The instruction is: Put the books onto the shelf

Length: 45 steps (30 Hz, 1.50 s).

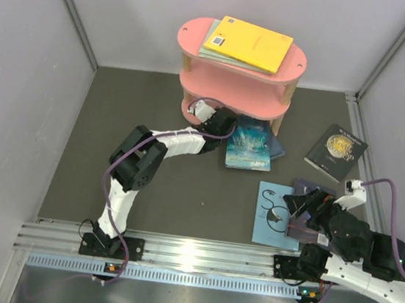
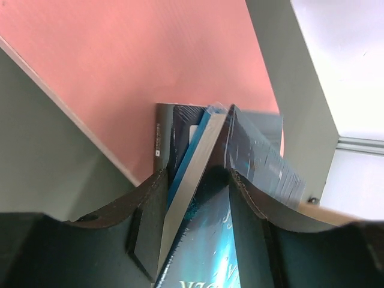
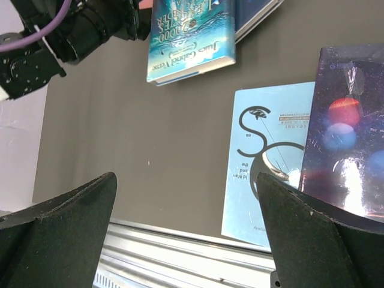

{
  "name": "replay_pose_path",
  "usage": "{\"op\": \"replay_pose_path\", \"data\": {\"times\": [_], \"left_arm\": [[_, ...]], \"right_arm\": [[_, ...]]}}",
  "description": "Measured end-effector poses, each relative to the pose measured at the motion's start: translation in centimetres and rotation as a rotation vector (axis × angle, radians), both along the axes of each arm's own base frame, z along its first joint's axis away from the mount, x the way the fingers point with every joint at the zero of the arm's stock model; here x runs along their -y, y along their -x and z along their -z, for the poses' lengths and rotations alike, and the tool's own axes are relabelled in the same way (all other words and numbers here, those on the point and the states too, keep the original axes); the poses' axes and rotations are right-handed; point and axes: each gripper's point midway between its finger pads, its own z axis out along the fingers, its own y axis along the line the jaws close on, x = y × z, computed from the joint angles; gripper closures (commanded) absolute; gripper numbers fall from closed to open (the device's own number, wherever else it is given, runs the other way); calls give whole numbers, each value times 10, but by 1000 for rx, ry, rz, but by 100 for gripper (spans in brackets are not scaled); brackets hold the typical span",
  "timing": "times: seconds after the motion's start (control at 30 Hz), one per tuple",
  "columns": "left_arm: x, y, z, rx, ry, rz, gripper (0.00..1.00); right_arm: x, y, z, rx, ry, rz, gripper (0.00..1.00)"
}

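The pink shelf [image 1: 202, 37] stands at the back, with a yellow book [image 1: 249, 43] lying on a pale grey-green book [image 1: 212, 34] on its top board. At the shelf's foot my left gripper [image 1: 224, 125] is shut on the edge of a teal book [image 1: 250, 146], which lies over a navy book [image 1: 277, 147]. The left wrist view shows the teal book [image 2: 207, 252] wedged between the jaws of that gripper [image 2: 195, 186], under a pink shelf board [image 2: 150, 60]. My right gripper [image 3: 186, 204] is open above the floor, beside a light blue book [image 3: 270, 156] and a purple book [image 3: 348, 138].
A black book with a gold emblem [image 1: 336, 149] lies at the right, near the wall. An aluminium rail [image 1: 190, 253] runs along the near edge. Grey walls close in the dark mat [image 1: 117, 126] on three sides.
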Motion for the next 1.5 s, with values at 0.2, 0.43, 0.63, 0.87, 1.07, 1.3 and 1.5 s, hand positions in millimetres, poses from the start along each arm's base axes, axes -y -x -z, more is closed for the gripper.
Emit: {"op": "replay_pose_path", "data": {"times": [0.2, 0.43, 0.63, 0.87, 1.07, 1.3, 1.5], "left_arm": [[2, -19, 0, 4, -2, 47, 32], [-18, 8, 10, -32, -19, 92, 5], [-55, 26, -21, -22, -75, 99, 4], [-95, 58, -65, 45, -79, 98, 5], [-127, 120, -50, 2, -104, 145, 7], [-153, 165, -63, 44, -133, 206, 7], [-179, 204, -24, 31, -176, 237, 7]], "right_arm": [[-4, -3, -1, 3, 17, 3, 0], [-14, -7, -2, 7, 37, -3, 0], [-32, -15, 5, 8, 94, -18, 0], [-58, -40, 23, -39, 245, -38, 72], [-61, -89, 79, -261, 218, -33, 100], [-101, -90, 118, -383, 174, -226, 100], [-117, -99, 138, -421, 172, -265, 100]]}}
